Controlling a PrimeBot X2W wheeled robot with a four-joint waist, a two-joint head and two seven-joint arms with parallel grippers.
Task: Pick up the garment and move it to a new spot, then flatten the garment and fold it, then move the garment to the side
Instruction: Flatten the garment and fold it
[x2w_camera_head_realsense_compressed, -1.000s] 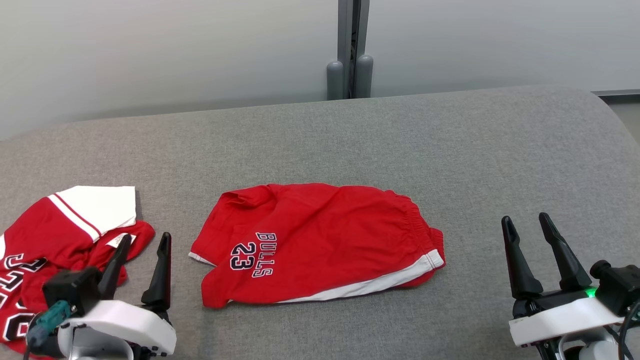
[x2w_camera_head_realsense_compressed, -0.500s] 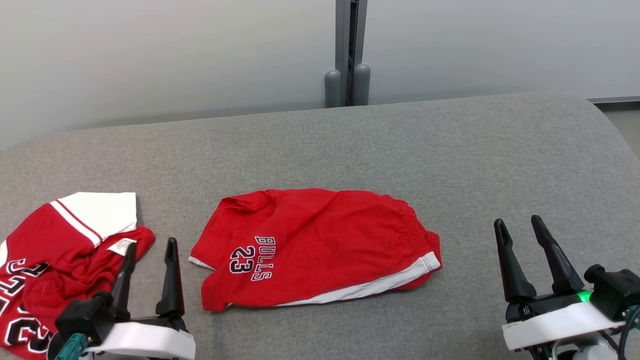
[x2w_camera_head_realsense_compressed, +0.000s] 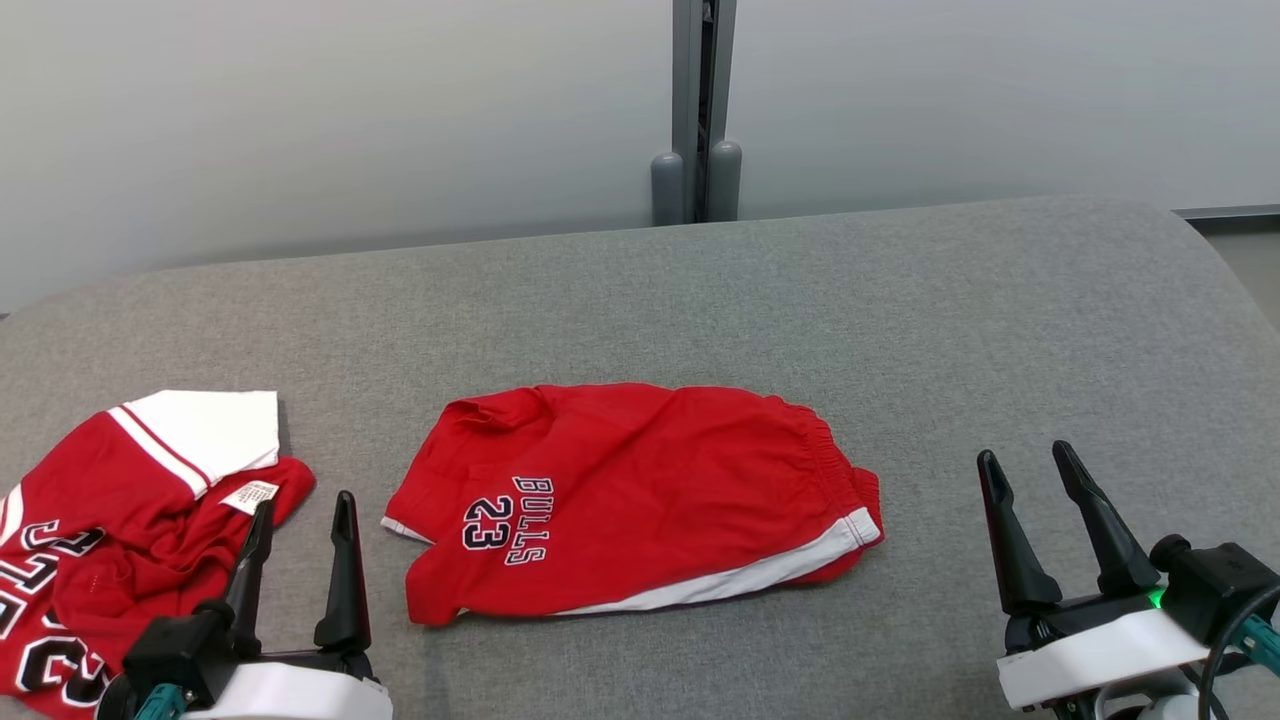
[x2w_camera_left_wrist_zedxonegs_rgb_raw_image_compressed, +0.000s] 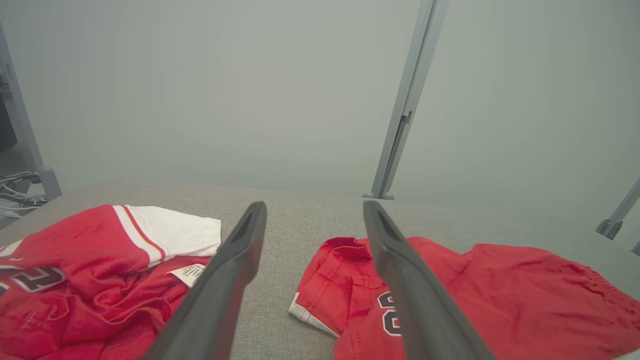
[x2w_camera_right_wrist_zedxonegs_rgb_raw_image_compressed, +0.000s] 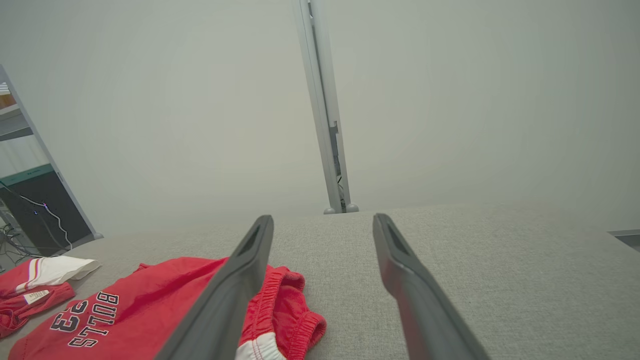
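Note:
A red garment (x2w_camera_head_realsense_compressed: 640, 480), shorts with white trim and "BULLS 23" printed on them, lies folded flat in the middle of the grey padded surface (x2w_camera_head_realsense_compressed: 800, 300). The same shorts (x2w_camera_left_wrist_zedxonegs_rgb_raw_image_compressed: 500, 290) show in the left wrist view, and in the right wrist view the shorts (x2w_camera_right_wrist_zedxonegs_rgb_raw_image_compressed: 150, 295) lie at lower left. My left gripper (x2w_camera_head_realsense_compressed: 305, 500) stands open at lower left, between the shorts and a crumpled jersey, holding nothing. My right gripper (x2w_camera_head_realsense_compressed: 1022, 450) stands open at lower right, well clear of the shorts' waistband. The left gripper (x2w_camera_left_wrist_zedxonegs_rgb_raw_image_compressed: 314, 205) and right gripper (x2w_camera_right_wrist_zedxonegs_rgb_raw_image_compressed: 322, 217) both show spread, empty fingers.
A crumpled red and white jersey (x2w_camera_head_realsense_compressed: 130, 520) with a white label lies at the left edge, beside my left fingers. A grey post (x2w_camera_head_realsense_compressed: 697, 100) rises against the pale wall behind the surface. The surface curves down at the right end.
The camera has tilted, so the whole picture sits a little lower. My left gripper has turned more upright and drawn back from the jersey label. Both grippers stay open.

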